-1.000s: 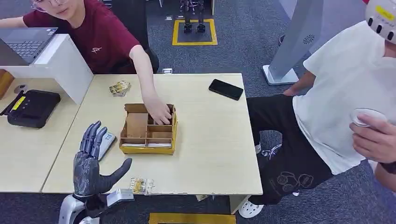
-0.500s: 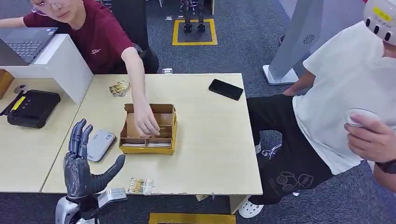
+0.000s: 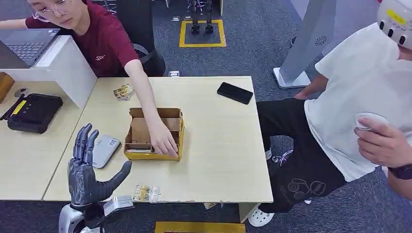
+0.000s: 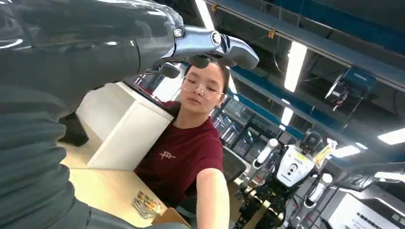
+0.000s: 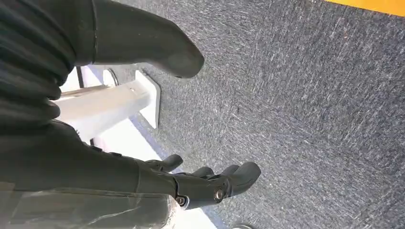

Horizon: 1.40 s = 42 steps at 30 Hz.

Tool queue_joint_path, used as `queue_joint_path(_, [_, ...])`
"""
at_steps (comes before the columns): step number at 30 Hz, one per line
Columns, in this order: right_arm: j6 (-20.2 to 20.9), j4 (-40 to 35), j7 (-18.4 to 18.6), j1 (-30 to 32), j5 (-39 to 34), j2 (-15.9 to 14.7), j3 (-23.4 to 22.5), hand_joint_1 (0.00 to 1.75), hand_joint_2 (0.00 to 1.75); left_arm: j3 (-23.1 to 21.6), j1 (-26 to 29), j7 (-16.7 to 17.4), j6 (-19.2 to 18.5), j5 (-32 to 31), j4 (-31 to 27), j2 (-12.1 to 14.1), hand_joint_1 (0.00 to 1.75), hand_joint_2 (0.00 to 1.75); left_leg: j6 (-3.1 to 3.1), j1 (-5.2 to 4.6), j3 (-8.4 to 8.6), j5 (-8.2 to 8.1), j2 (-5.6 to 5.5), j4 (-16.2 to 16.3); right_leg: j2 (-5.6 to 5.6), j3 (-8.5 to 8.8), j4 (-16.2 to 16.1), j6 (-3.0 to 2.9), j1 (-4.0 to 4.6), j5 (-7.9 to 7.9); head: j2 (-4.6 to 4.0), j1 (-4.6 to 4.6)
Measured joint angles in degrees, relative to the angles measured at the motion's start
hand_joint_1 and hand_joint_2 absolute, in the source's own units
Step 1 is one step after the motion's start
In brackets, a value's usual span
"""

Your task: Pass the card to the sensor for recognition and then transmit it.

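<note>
My left hand (image 3: pixel 88 171) is raised over the table's near left corner, palm forward, fingers apart and thumb out, holding nothing. Just beyond its fingertips a grey-white sensor pad (image 3: pixel 105 150) lies flat on the table. To the sensor's right stands a yellow cardboard box (image 3: pixel 145 156) with several compartments. A person in a maroon shirt (image 3: pixel 107 41) reaches into its front right part with one hand (image 3: pixel 164 143). In the left wrist view my left hand (image 4: pixel 95 47) is bare and this person (image 4: pixel 186 148) sits behind it. My right hand (image 5: pixel 205 183) hangs over grey carpet, fingers spread and bare.
A wrapped packet (image 3: pixel 146 193) lies at the near table edge and another (image 3: pixel 124 91) at the far left. A black phone (image 3: pixel 235 92) lies far right, a black device (image 3: pixel 33 112) on the left desk behind a white divider (image 3: pixel 68 68). A person in white (image 3: pixel 364 97) stands right.
My left hand has moved only slightly, bringing more of the sensor pad into view. The person's hand has moved from the box's back right compartment to its front right part.
</note>
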Motion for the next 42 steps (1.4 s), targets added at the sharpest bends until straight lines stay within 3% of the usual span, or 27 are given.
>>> queue_joint_path(12, [0.1, 0.0, 0.0, 0.0, 0.3, 0.0, -0.1, 0.0, 1.75, 0.0, 0.0, 1.3, -2.9, -4.4, 1.0, 0.1, 0.0, 1.75, 0.0, 0.0, 0.0, 0.0, 0.0, 0.0, 0.0, -0.01, 0.0, 0.0, 0.0, 0.0, 0.0, 0.0])
queue_joint_path(24, [0.2, 0.0, 0.0, 0.0, 0.4, 0.0, -1.2, 0.0, 1.75, -1.9, 1.8, 1.7, -8.5, -8.8, 2.0, 4.9, 0.0, 1.75, 0.0, 0.0, -0.03, 0.0, 0.01, 0.0, 0.01, -0.04, 0.0, 0.0, 0.01, 0.0, 0.0, 0.0])
queue_joint_path(32, [0.3, 0.0, 0.0, 0.0, 0.5, 0.0, -2.0, 0.0, 1.75, -6.7, 3.0, 7.8, -4.5, -22.2, 3.3, 6.8, 0.0, 1.75, 0.0, -0.01, -0.05, 0.0, 0.01, 0.0, 0.01, -0.06, 0.0, 0.0, -0.01, 0.0, 0.0, 0.0])
queue_joint_path(42, [0.4, -0.1, 0.0, -0.1, 1.2, 0.0, -2.8, 0.0, 1.75, -13.4, 1.2, 14.3, -0.7, -31.9, 8.4, 6.3, 0.0, 1.75, 0.0, -0.01, -0.04, 0.0, 0.01, 0.0, 0.01, -0.06, 0.0, 0.0, -0.01, 0.0, 0.0, -0.02])
